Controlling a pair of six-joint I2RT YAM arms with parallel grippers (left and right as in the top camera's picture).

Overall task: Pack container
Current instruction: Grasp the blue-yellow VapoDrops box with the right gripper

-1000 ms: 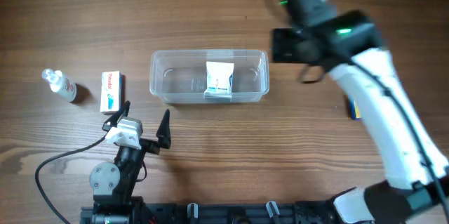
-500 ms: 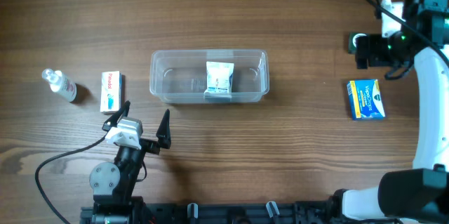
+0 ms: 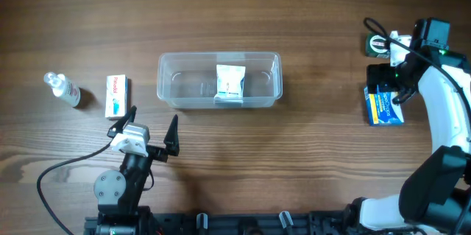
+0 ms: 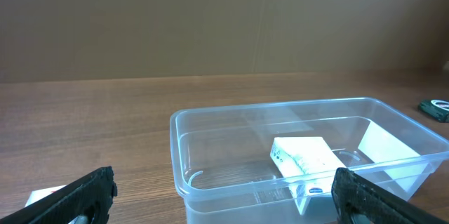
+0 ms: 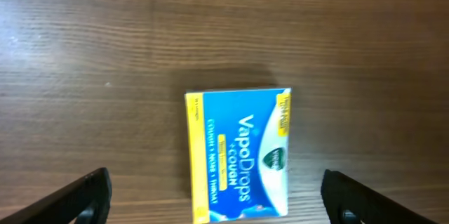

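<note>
Wood-grain table surface (image 3: 309,161) carries all items. The container (image 3: 176,88) stands upright straight ahead of the left gripper (image 4: 223,178), clear of its fingertips and not touched by them; in the left wrist view its near wall fills the gap between the two fingers. Inside it, toward the right-finger side, a white carton (image 3: 229,84) leans tilted on the floor of the tub. The left fingers (image 4: 84,196) are spread wide and hold nothing.

Beyond the left finger's outer side lies a small white box with red and blue print (image 3: 117,96), flat on the table and near that fingertip. A small clear bottle (image 3: 62,88) lies further out on the same side.

The right gripper (image 5: 216,176) hangs over a blue and yellow lozenge box (image 5: 238,155), which lies flat on the table. Its fingers (image 5: 84,194) are spread wide, one on each side of the box, well apart from its edges; no contact is seen. A small dark item with a pale ring (image 3: 377,43) lies just beyond the right fingertips.
</note>
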